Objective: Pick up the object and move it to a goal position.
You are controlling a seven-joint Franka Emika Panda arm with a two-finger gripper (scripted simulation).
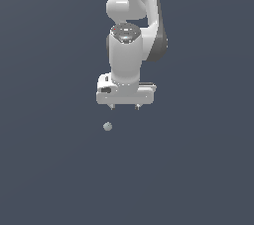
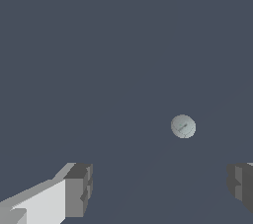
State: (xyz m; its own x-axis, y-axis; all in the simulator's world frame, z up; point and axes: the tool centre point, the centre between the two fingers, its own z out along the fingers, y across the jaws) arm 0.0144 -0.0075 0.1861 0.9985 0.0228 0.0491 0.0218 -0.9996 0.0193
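The object is a tiny pale grey-teal sphere lying on the dark grey floor. In the exterior view it sits below the white gripper and a little toward that view's left, apart from it. The wrist view shows the sphere ahead of the two grey fingertips, not between them. The gripper is open, its fingers spread wide with nothing held.
The white arm comes down from the top of the exterior view. A flat dark grey surface fills everything around the sphere; no other objects appear.
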